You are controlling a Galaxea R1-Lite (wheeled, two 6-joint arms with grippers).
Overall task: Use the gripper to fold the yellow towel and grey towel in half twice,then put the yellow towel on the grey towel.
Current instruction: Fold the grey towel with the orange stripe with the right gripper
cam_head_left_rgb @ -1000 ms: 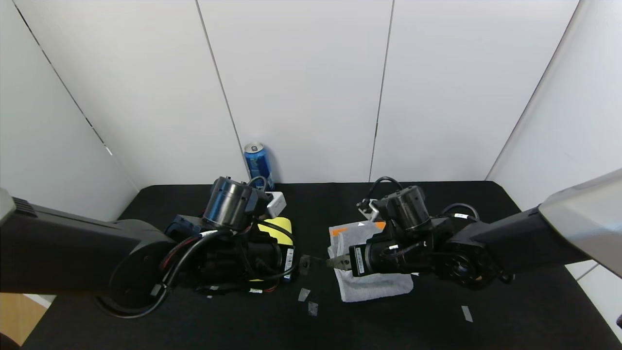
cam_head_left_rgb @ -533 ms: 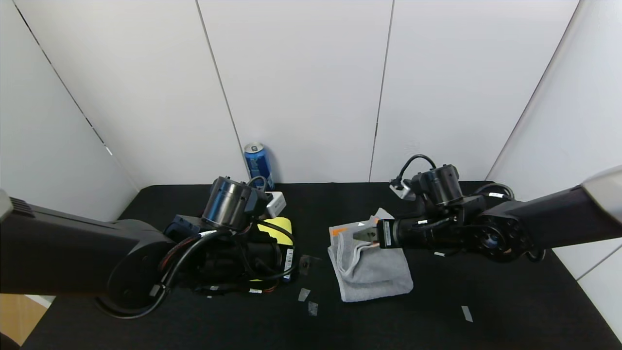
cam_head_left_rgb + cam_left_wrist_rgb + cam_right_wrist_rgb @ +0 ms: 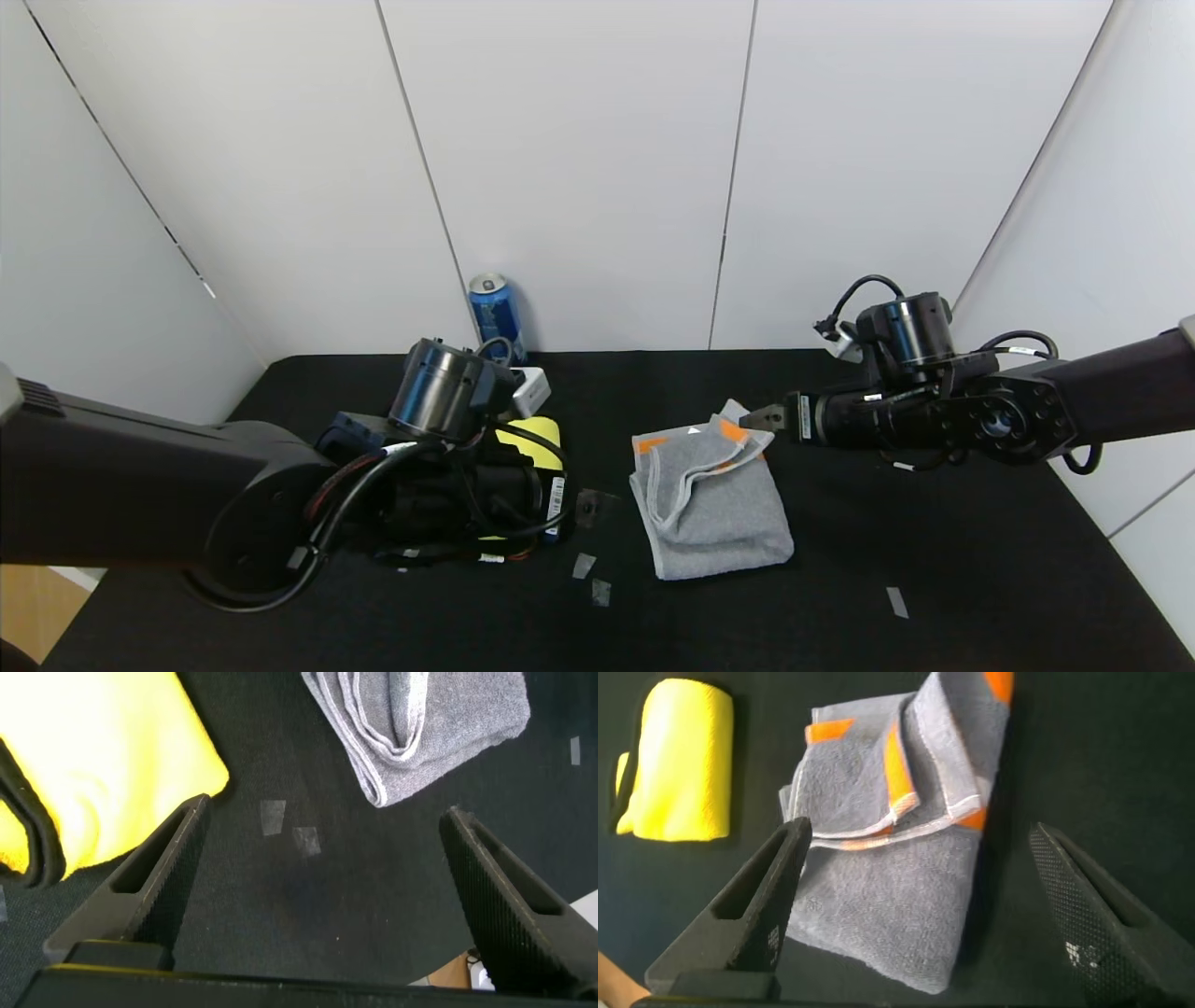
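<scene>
You kept both pincers wide and empty: right pincer (image 3: 767,417) beside the folded light grey terry towel (image 3: 711,509) on the desk (image 3: 934,523), left pincer (image 3: 322,896) by the folded bright yellow microfibre towel (image 3: 93,775), probably for stacking.

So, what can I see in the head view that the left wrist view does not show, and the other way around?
Only the head view shows the blue can at the back wall, the right gripper with open jaws beside the far corner of the grey towel, that towel's orange marks, and a tape piece far to the right.

Only the left wrist view shows the left gripper with its jaws open above the black table.

Both show the yellow towel, the grey towel, and the small tape pieces between them.
</scene>
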